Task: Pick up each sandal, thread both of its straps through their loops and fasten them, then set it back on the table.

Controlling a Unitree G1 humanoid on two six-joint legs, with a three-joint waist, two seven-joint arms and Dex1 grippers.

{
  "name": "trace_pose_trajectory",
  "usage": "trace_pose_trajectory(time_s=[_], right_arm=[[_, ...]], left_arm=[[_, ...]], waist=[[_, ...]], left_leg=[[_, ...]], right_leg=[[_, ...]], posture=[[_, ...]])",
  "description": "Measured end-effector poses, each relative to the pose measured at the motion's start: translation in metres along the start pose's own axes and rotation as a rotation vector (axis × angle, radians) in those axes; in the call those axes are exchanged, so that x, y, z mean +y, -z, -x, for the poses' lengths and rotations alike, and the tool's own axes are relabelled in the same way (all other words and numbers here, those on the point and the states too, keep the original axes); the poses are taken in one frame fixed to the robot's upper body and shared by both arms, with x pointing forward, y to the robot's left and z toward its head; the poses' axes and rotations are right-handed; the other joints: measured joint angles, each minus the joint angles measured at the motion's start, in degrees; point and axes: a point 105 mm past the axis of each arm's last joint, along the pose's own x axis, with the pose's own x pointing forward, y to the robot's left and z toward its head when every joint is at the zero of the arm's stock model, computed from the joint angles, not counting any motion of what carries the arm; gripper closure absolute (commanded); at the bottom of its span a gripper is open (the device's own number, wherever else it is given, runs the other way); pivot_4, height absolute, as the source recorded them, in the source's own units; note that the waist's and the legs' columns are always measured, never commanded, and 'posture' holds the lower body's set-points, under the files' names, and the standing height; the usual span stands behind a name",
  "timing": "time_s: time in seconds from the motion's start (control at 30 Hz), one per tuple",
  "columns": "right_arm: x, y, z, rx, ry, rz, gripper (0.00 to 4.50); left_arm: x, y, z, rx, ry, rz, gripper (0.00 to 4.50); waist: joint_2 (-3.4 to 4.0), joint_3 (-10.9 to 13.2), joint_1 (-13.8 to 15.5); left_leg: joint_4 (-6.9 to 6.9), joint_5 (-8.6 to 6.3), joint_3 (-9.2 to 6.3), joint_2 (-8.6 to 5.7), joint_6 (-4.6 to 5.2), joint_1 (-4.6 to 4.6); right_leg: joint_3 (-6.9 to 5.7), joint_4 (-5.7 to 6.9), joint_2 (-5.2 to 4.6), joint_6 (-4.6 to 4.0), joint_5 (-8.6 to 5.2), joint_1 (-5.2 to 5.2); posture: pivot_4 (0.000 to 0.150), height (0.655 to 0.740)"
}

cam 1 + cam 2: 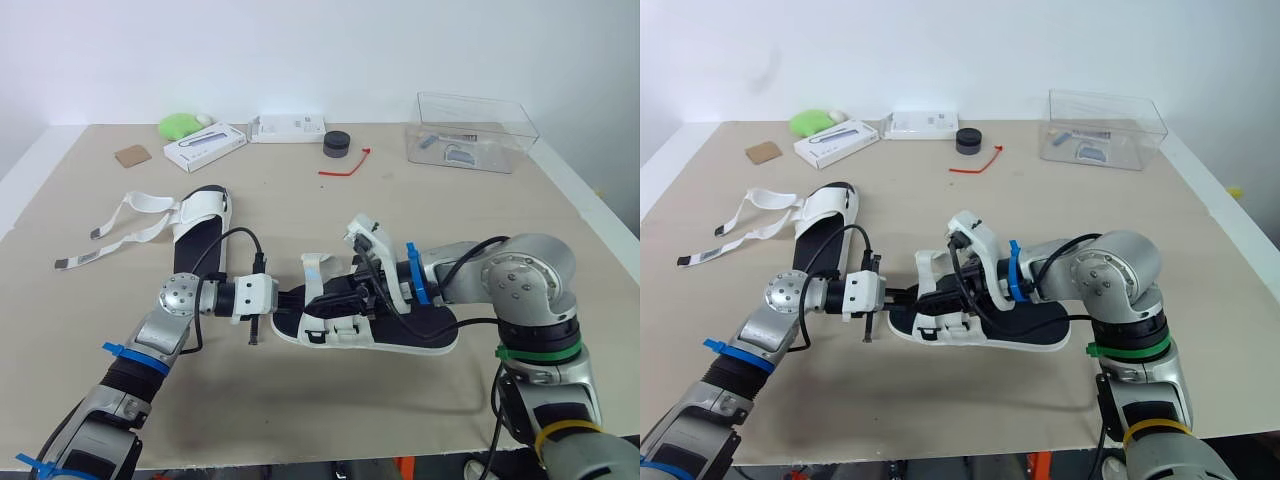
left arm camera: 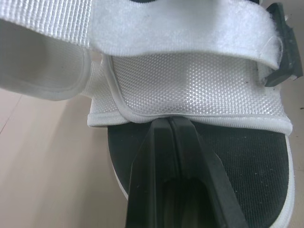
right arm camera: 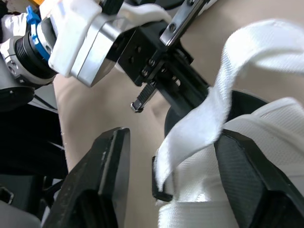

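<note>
White sandal (image 1: pixel 425 325) crosswise, left to right

Near sandal (image 1: pixel 428 324): blk sole, wht mesh upper, wht straps; table (image 1: pixel 450 220) beige

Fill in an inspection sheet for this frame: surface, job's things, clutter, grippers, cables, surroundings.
Surface: beige table, no spills seen.
Job's things: near sandal lying at the centre, its loose strap not fastened; far sandal at the left, its undone straps spread on the table.
Clutter: green lump, white boxes, brown square, black puck, red tie and clear box, all along the far side.
Grippers: left gripper has fingers shut, tips at the near sandal's white upper; right gripper has fingers open, either side of the loose strap.
Cables: black cables looped off both wrists.
Surroundings: white wall behind.
</note>
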Motion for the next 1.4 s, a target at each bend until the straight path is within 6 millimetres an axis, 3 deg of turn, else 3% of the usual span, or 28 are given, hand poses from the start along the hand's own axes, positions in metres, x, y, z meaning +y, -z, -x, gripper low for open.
trace_pose_trajectory(time_s=[0.2,0.23,0.47,0.6,0.9,0.93,1.07,1.2,1.3,1.4], right_arm=[[-0.006,-0.003,-0.003,-0.031,0.012,-0.054,4.27],[-0.008,-0.002,-0.003,-0.028,0.018,-0.059,4.42],[-0.004,0.003,-0.001,-0.013,0.033,-0.012,4.42],[-0.001,0.023,-0.008,0.047,0.039,0.05,4.42],[0.004,0.024,-0.008,0.03,0.057,0.168,4.42],[0.005,0.024,-0.008,0.029,0.056,0.174,3.78],[0.007,0.026,-0.005,0.039,0.034,0.177,2.07],[0.013,0.006,0.008,-0.004,0.004,0.218,0.1],[0.023,-0.005,0.03,-0.042,-0.071,0.201,0.1],[0.031,-0.002,0.043,-0.03,-0.137,0.164,0.1]], left_arm=[[0.0,0.0,0.0,0.0,0.001,0.0,4.5],[0.0,0.0,0.0,0.0,0.001,0.0,4.5],[0.0,0.0,-0.001,-0.001,0.002,-0.002,4.5],[-0.001,-0.001,-0.001,-0.003,0.003,-0.004,4.5],[-0.001,-0.001,-0.001,-0.003,0.004,-0.004,4.5],[-0.001,-0.001,-0.001,-0.003,0.004,-0.004,4.5],[0.0,0.0,-0.001,-0.001,0.003,0.0,4.5],[0.001,0.001,-0.001,0.001,0.002,0.003,4.5],[0.001,0.001,-0.002,-0.001,0.004,0.004,4.5],[0.002,0.001,-0.002,0.001,0.005,0.004,4.5]], waist=[[0.0,0.0,-0.01],[0.0,0.0,-0.01],[0.0,0.0,0.0],[0.0,0.0,0.0],[0.0,0.0,0.03],[0.0,0.0,0.06],[0.0,0.0,0.17],[0.01,0.0,0.26],[0.01,0.0,0.36],[0.01,0.0,0.39]], left_leg=[[0.0,0.01,0.01,-0.01,-0.01,0.0],[0.0,0.0,0.01,0.0,-0.01,0.0],[0.0,0.0,0.0,-0.01,-0.01,0.0],[0.0,0.0,0.01,-0.03,-0.01,-0.01],[0.0,0.01,-0.02,-0.04,-0.01,0.01],[0.0,0.01,-0.01,-0.04,-0.01,0.01],[0.0,0.01,-0.01,-0.04,-0.01,0.02],[0.02,0.02,-0.01,-0.04,-0.01,0.03],[0.02,0.01,-0.03,-0.03,-0.01,0.03],[0.02,0.01,-0.03,-0.02,-0.01,0.03]], right_leg=[[0.01,0.0,-0.01,-0.01,0.01,0.0],[0.0,0.0,-0.01,-0.02,0.01,0.0],[-0.01,-0.01,-0.02,0.02,-0.02,0.01],[0.0,-0.01,-0.04,0.2,-0.13,0.01],[0.0,-0.01,-0.03,0.21,-0.14,0.02],[0.0,-0.01,-0.04,0.21,-0.14,0.02],[-0.01,0.0,-0.03,0.2,-0.13,0.02],[-0.01,0.01,-0.03,0.18,-0.11,0.03],[-0.04,0.0,-0.03,0.18,-0.12,0.04],[-0.03,0.0,-0.02,0.17,-0.12,0.05]], posture=[[0.15,0.74],[0.15,0.74],[0.15,0.74],[0.15,0.74],[0.15,0.74],[0.15,0.74],[0.15,0.74],[0.15,0.74],[0.15,0.74],[0.15,0.74]])
